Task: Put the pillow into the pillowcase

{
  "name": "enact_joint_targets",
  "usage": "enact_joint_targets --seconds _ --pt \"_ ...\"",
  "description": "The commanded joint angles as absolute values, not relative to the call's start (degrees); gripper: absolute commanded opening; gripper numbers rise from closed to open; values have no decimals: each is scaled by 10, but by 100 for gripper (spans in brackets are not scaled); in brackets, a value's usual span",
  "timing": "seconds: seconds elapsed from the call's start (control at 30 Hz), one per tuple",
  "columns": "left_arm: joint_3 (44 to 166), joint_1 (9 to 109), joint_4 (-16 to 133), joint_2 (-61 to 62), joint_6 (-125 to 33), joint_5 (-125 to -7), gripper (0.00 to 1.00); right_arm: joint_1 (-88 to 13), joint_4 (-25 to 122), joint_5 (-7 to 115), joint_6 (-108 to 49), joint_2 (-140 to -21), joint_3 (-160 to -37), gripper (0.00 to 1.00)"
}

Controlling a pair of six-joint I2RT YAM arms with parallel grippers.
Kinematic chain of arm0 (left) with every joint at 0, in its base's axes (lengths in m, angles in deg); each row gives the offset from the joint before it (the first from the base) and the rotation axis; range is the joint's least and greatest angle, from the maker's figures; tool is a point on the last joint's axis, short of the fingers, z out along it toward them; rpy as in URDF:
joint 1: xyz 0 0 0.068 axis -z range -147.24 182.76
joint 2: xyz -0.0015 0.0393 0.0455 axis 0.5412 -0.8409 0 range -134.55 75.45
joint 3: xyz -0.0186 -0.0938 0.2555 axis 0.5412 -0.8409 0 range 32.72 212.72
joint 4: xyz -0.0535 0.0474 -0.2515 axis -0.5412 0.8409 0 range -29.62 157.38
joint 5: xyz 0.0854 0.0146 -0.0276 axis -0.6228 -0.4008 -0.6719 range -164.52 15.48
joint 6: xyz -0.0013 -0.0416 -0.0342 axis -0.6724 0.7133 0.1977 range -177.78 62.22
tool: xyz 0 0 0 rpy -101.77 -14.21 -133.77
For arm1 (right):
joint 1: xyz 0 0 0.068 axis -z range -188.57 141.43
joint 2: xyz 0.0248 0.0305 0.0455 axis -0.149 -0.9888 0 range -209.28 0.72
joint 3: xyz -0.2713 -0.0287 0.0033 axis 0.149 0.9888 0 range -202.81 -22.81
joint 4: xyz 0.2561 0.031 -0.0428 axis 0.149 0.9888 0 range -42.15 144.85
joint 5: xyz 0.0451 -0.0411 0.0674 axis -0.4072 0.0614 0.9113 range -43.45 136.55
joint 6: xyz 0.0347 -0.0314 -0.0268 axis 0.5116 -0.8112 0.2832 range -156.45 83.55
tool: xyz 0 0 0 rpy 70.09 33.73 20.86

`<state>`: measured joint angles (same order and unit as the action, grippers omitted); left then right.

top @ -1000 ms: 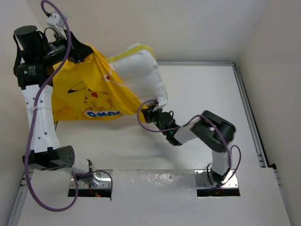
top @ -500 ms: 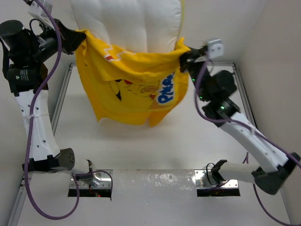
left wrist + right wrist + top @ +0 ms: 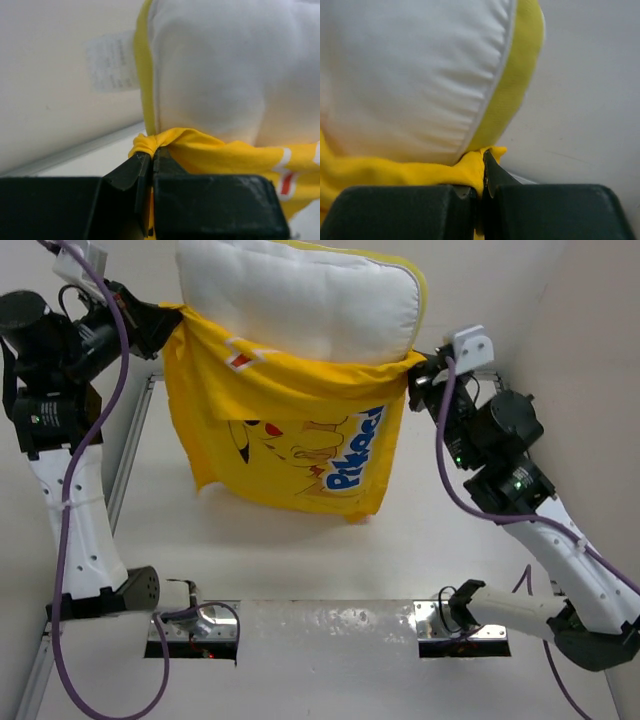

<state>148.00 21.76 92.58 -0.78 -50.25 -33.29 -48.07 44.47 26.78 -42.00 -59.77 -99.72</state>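
Thin pillowcase swung right, pillow protruding.

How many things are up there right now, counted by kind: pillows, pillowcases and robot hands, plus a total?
pillow: 1, cream-white
pillowcase: 1, yellow, hanging with the pillow partly in it
robot hands: 2, left hand and right hand, each shut on a top corner of the pillowcase
Total: 4

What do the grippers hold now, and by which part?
The pillowcase, by the two ends of its open edge: left gripper at one end, right gripper at the other.
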Motion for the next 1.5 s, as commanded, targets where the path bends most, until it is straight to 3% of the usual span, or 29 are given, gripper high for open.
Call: enact_joint_targets --seconds 0.0,0.07,0.13,0.17,0.27,0.3,0.37,0.4,0.47,0.53,0.57,0.63,0.7,0.77,0.8,0.87,0.9,0.93,1.0,1.03,1.07,1.13,1.17,1.23,1.27,1.33,1.37,1.43,1.47 --pt "1669 206 899 -57 -492 -416 0 -481 470 257 -451 -646 -1147 0" --pt "1766 202 905 -93 -492 -424 0 -480 533 294 -425 -677 -1313 0" --pt "1752 202 895 -70 -488 -367 0 -481 547 298 -423 -675 -1336 0" --pt "1728 204 907 -62 -488 -346 0 -480 530 280 -427 -656 -1247 0" --pt "1373 212 798 11 -464 -314 0 -480 377 221 -455 -572 -956 0" --pt "1368 216 807 4 -466 -338 0 -480 388 212 -461 -577 -952 0" --pt "1477 215 890 -82 -495 -362 0 -480 469 224 -458 -630 -1093 0" --pt "1721 215 995 -131 -514 -380 0 -480 493 240 -452 -651 -1172 0" --pt "1987 213 1014 -227 -529 -394 0 -480 566 303 -419 -720 -1409 0" --pt "1846 213 937 -106 -565 -415 0 -480 593 320 -409 -737 -1444 0" --pt "1621 213 869 -42 -574 -425 0 -481 583 294 -414 -697 -1378 0" --pt "1502 218 917 -6 -625 -393 0 -479 416 244 -450 -630 -1058 0" --pt "1314 227 860 2 -622 -415 0 -479 397 192 -470 -623 -1022 0" --pt "1520 227 958 -47 -634 -441 0 -481 480 227 -462 -677 -1149 0" --pt "1787 227 1006 -127 -634 -452 0 -482 537 253 -440 -697 -1315 0" --pt "1940 227 1046 -178 -629 -459 0 -481 583 297 -419 -749 -1480 0" --pt "1923 227 1029 -148 -629 -455 0 -481 587 290 -424 -745 -1468 0" --pt "1705 227 945 -94 -625 -442 0 -481 576 275 -429 -726 -1408 0" --pt "1398 230 876 32 -630 -418 0 -481 392 213 -461 -612 -1080 0" --pt "1367 237 877 11 -624 -423 0 -481 358 198 -475 -592 -1011 0" --pt "1380 241 894 -15 -622 -451 0 -482 365 170 -488 -606 -1038 0" --pt "1700 239 1027 -156 -619 -494 0 -485 469 214 -469 -664 -1249 0" --pt "1982 239 1057 -207 -612 -498 0 -485 530 243 -453 -684 -1332 0" --pt "1856 238 958 -99 -609 -487 0 -485 569 276 -429 -709 -1436 0" --pt "1615 238 880 -25 -601 -484 0 -485 575 259 -430 -685 -1397 0" --pt "1509 242 934 -3 -623 -438 0 -485 500 203 -460 -615 -1204 0" --pt "1326 244 918 7 -620 -446 0 -481 385 157 -480 -576 -998 0" --pt "1283 245 883 -20 -616 -502 0 -480 411 123 -502 -604 -972 0" --pt "1477 244 924 -63 -621 -509 0 -480 474 117 -499 -627 -1087 0"
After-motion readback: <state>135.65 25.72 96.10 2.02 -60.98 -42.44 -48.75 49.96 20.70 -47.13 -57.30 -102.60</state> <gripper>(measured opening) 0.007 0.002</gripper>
